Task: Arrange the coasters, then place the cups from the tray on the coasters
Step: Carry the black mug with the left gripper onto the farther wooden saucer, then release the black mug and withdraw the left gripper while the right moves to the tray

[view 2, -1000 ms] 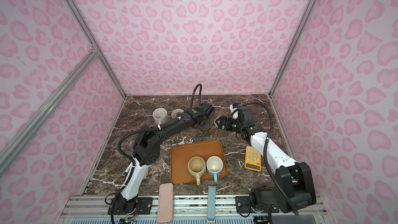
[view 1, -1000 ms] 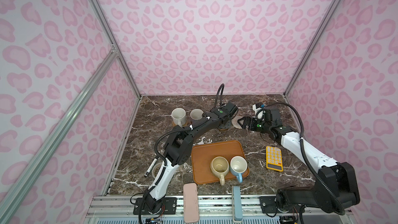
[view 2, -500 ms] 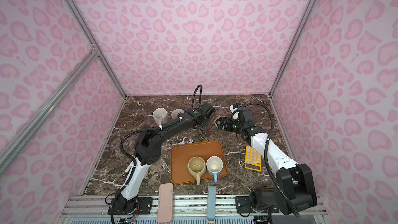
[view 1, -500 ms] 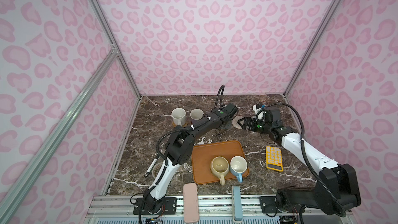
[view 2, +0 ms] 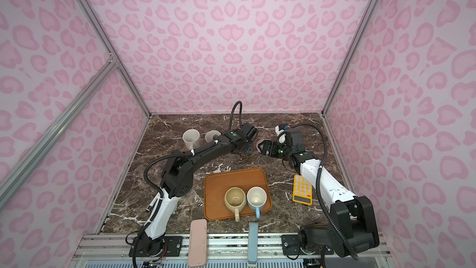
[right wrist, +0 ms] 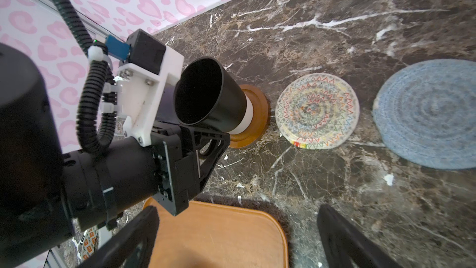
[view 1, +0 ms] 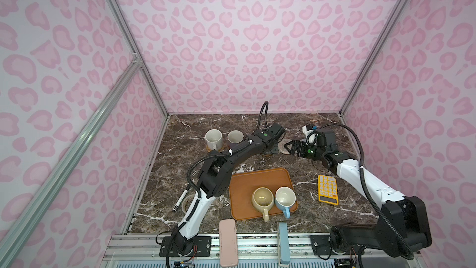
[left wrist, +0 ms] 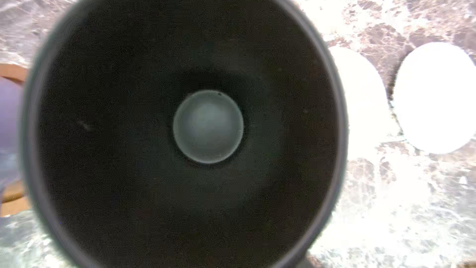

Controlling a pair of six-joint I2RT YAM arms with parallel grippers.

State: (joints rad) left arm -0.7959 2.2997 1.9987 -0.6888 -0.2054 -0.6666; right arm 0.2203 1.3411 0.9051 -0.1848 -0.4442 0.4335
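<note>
Far middle of the counter: black mug seated on a smooth brown wooden coaster, white band at its foot.
Left end effector: low against the black mug's side, one finger crossing just under the mug wall; wrist view filled by the mug's dark mouth seen straight down; gripping or let go, impossible to tell.
Right end effector: fingers spread wide with nothing between them, hovering above the counter near the tray's far corner; black mug ahead of it and apart, just to its left in both top views.
Uncovered coasters: beige-pink woven coaster with coloured zigzag stitching just beside the wooden one, ahead of the right fingertips and untouched; grey-blue woven coaster next in the same row.
Far left of the row: speckled white mug on the tan rattan coaster; lavender mug close beside it on a second brown wooden coaster.
Tray: near middle of the counter, carrying the cream-yellow mug and light blue mug side by side, touching, handles toward the near edge.
Right of the tray: yellow calculator, flat on the counter.
</note>
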